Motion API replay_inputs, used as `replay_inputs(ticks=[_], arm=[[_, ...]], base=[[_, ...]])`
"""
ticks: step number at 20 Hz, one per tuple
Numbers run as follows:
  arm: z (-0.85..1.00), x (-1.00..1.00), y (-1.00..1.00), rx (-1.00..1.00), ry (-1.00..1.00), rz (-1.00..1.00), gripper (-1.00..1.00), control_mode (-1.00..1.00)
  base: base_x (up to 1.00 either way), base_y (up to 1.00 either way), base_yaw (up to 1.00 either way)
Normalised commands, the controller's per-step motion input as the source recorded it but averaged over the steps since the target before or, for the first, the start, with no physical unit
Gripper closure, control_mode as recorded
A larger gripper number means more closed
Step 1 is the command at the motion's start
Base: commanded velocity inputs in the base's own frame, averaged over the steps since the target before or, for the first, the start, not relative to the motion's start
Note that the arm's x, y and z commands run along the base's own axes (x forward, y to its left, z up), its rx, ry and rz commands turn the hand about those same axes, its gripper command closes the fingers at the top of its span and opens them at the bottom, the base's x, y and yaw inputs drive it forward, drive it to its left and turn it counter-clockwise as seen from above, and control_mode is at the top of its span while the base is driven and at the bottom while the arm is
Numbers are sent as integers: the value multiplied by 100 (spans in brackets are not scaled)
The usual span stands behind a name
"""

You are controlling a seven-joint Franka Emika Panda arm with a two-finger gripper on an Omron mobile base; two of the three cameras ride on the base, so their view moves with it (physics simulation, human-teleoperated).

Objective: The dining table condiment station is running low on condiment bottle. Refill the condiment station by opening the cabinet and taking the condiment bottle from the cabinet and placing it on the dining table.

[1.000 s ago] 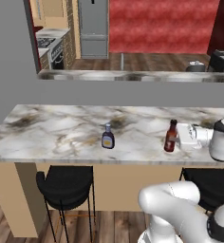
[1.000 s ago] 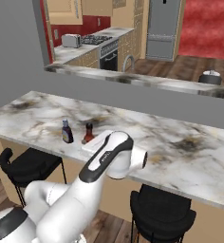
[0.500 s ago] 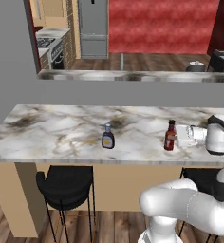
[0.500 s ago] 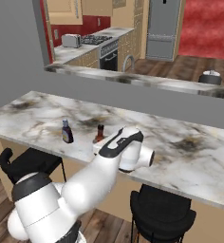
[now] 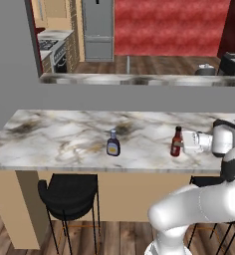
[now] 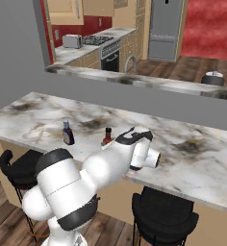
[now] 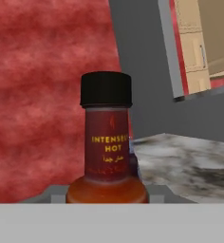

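Bottle is seen held upright above the counter, long axis vertical, base off the marble near the front edge. In the left base view it is placed at about 3 o'clock from a squat pale bottle, the two well apart. In the right base view the bottle is partly hidden behind the arm, with the pale bottle at its 9 o'clock.

Tool: approached horizontally from the bottle's 3 o'clock side in the left base view, the white hand body lying directly against the bottle at label height. In the hand view the bottle is centred and very close, cap at 12 o'clock, shoulder at the lower edge, label facing the camera. The fingertips themselves show at the lower edge of the hand view, one on each side of the bottle. The jaws are judged to be partly apart, at a width consistent with the bottle body. The bottle is clamped, not only bracketed.

Judgement: the bottle is still held above the counter, so the placing step is not yet complete. The coming move is expected to turn on one relation: the bottle lies straight ahead of the tool along its approach axis, upright. Once the bottle is set down, a release followed by a straight withdrawal toward 3 o'clock, with no sideways drift, would be needed to keep the bottle from being tipped.

Risk noted: narrow base, tall neck; a dragged finger could topple it.
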Motion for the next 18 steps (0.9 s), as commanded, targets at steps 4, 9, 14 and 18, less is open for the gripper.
replay_inputs(ticks=[4, 9, 14, 18], arm=[[-33, 33, -1, 0, -9, 0, 100, -100], [-29, 22, -1, 0, -5, 0, 100, -100], [-9, 19, -8, 0, 0, 0, 100, -100], [-15, 20, -4, 0, 0, 0, 100, -100]], base=[[0, 0, 0], [0, 0, 0], [0, 0, 0], [0, 0, 0]])
